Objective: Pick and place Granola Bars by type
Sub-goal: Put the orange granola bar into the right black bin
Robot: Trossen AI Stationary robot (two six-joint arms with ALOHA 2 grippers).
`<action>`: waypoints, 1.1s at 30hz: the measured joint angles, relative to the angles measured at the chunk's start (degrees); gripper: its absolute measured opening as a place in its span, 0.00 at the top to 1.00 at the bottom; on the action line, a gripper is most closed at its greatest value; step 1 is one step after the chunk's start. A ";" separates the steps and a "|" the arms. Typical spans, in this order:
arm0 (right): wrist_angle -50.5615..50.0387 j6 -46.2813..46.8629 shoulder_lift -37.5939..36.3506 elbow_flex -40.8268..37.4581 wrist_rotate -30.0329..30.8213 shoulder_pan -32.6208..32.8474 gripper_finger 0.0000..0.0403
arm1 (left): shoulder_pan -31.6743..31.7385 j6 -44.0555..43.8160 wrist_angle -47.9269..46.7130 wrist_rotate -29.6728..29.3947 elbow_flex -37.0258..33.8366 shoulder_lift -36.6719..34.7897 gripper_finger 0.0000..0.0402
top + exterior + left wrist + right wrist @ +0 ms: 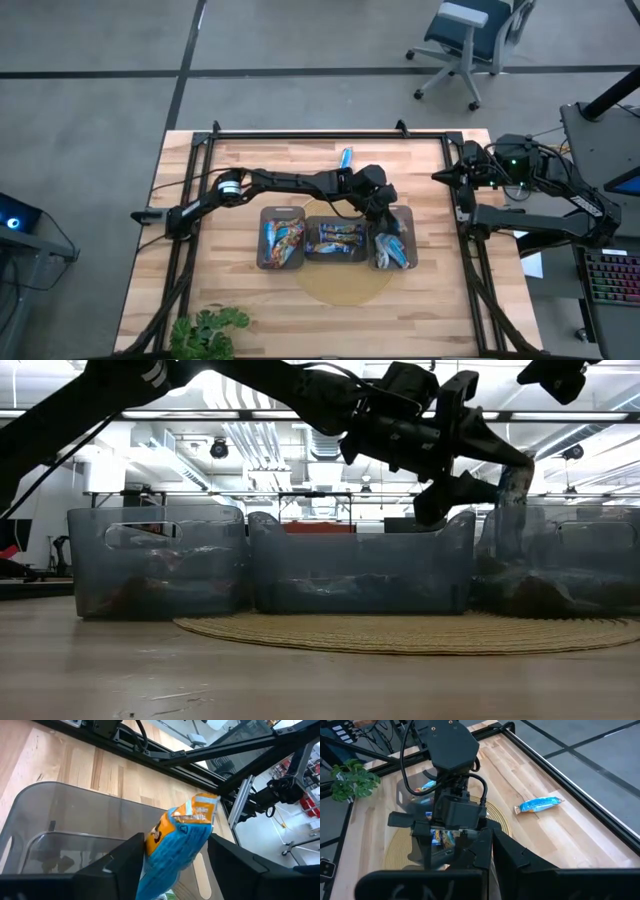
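Three dark see-through trays stand in a row on a round woven mat (340, 285): left (264, 215), middle (335, 221) and right (410, 215). All hold shiny wrapped Granola Bars. My left gripper (385, 218) hovers over the right tray, open. A blue bar with an orange end (175, 845) stands upright between its fingers, its lower end down in the tray (515, 510). Another blue bar (346, 157) lies flat on the wood near the far edge. My right gripper (440, 175) waits shut, high at the table's right edge. My left gripper comes slanting down from the table's left, one finger (127, 862) on each side of the blue bar's upper part (165, 840). I cannot tell whether either finger touches the wrapper. The bar stands nearly upright, its lower end inside the right tray.
Black frame rails (320, 135) run along the table's far and side edges. A small green plant (205, 330) sits at the near left corner. Bare wood lies left of the trays and in front of the mat. An office chair (470, 40) stands on the floor beyond the table.
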 joint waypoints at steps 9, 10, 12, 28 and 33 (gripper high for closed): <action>0.00 -0.02 0.00 0.00 0.00 -0.01 0.98 | 0.04 -0.66 -0.39 0.97 0.24 -0.02 0.50; -0.02 -0.02 0.00 -0.02 0.00 0.00 0.98 | 0.03 -0.61 -0.69 1.16 0.44 -0.02 0.50; -0.02 -0.03 0.00 -0.02 0.00 0.00 0.98 | 0.02 -0.59 -0.88 1.20 0.81 -0.04 0.50; -0.03 -0.22 0.02 -0.02 -0.02 0.00 0.98 | 0.07 -0.48 -4.41 1.22 0.85 -0.11 0.50; -0.02 -0.22 0.02 -0.02 -0.02 0.00 0.98 | 0.07 0.10 -4.44 1.22 0.85 -0.11 0.50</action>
